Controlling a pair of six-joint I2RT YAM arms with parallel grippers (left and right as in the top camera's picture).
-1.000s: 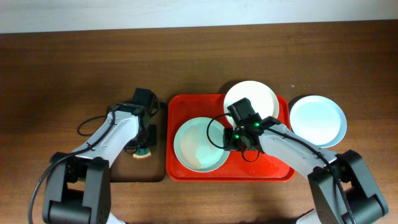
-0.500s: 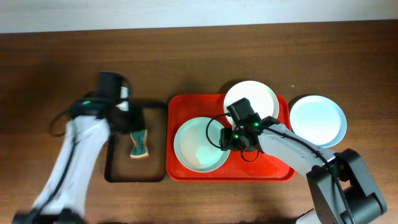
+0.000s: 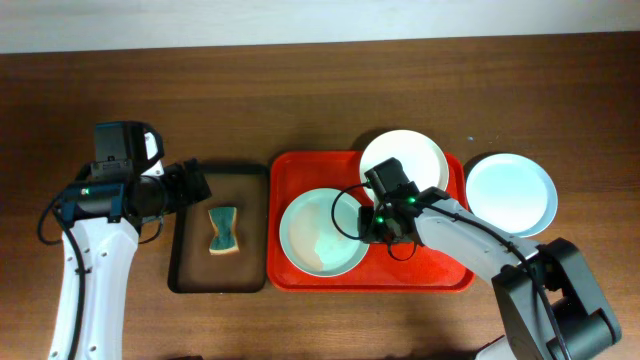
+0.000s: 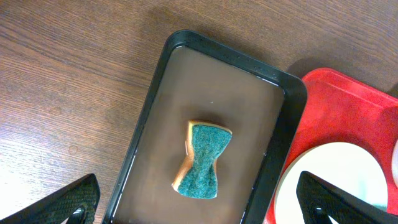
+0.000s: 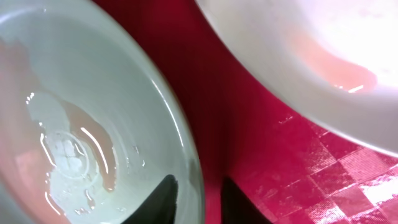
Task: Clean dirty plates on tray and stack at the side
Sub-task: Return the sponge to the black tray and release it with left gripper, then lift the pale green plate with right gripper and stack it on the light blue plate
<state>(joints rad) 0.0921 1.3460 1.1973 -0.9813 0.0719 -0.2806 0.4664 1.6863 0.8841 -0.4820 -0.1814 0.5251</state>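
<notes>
Right wrist: green plate (image 5: 93, 124) rim inside right tool (image 5: 200, 193), perhaps gripped.

green plate (image 3: 320, 235), white plate (image 3: 405, 160) on red tray (image 3: 440, 262).

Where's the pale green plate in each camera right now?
Overhead: pale green plate at centre, left half of the red tray.
Left wrist: plate at the bottom right edge.
Right wrist: plate fills the left side.
Shared landmark: the red tray beneath it.
</notes>
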